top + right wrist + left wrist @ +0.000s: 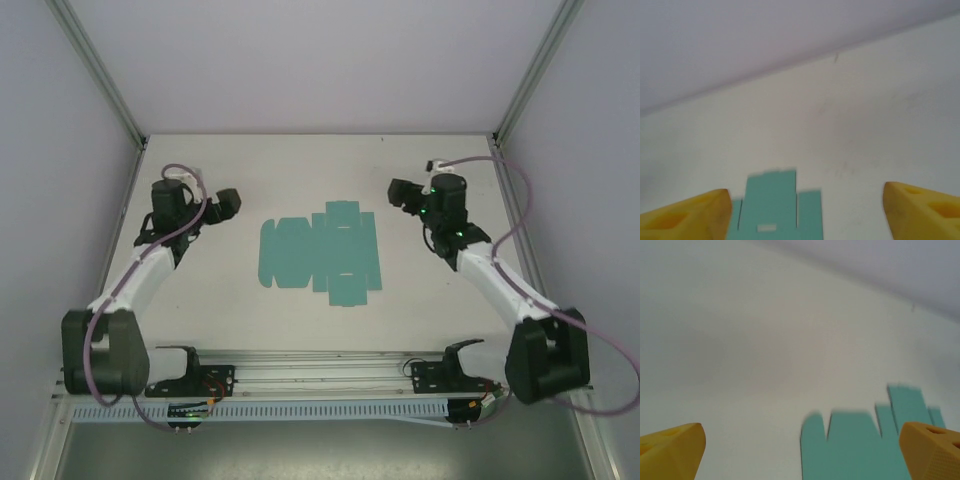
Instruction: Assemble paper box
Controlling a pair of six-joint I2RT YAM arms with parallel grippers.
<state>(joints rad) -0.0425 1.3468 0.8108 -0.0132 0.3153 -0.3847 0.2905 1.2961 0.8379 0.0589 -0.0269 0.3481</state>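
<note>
Left gripper (233,205) spread, right gripper (399,192) spread, paper box (320,250) flat, white table (230,310), lilac walls (300,60)

White table (230,320), plain pale walls (320,60) behind, slanted metal corner posts (100,70), slotted aluminium rail (320,362) along near edge
</note>
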